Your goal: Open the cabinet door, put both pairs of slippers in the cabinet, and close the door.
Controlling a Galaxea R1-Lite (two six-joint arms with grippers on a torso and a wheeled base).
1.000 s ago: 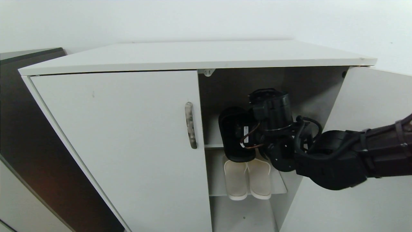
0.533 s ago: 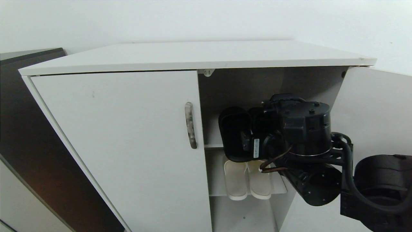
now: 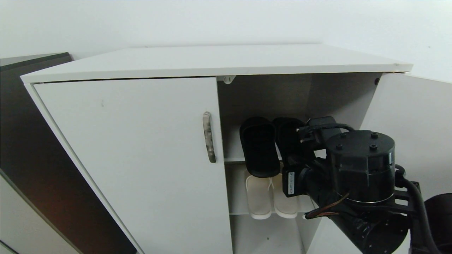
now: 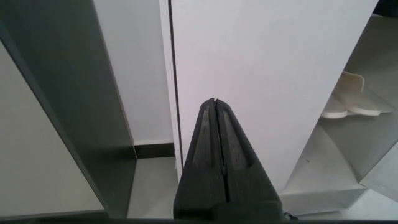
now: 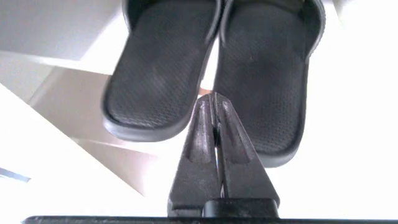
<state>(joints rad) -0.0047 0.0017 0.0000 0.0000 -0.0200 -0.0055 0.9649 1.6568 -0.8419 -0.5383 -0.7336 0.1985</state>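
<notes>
Right tool (image 5: 214, 98) closed near two black slippers (image 3: 259, 146), two white slippers (image 3: 259, 195) below.

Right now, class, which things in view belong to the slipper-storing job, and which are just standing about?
Job: cabinet, open door, black slippers on upper shelf, white slippers below, shut right gripper.
Standing about: dark panel beside cabinet, wall, shut left gripper.

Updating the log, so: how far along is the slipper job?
Done: the right cabinet door stands open, the white slippers lie on the lower shelf, and the black slippers on the upper shelf. In hand: the right gripper, shut and empty, sits at the black slippers' heels. Left: closing that door.
</notes>
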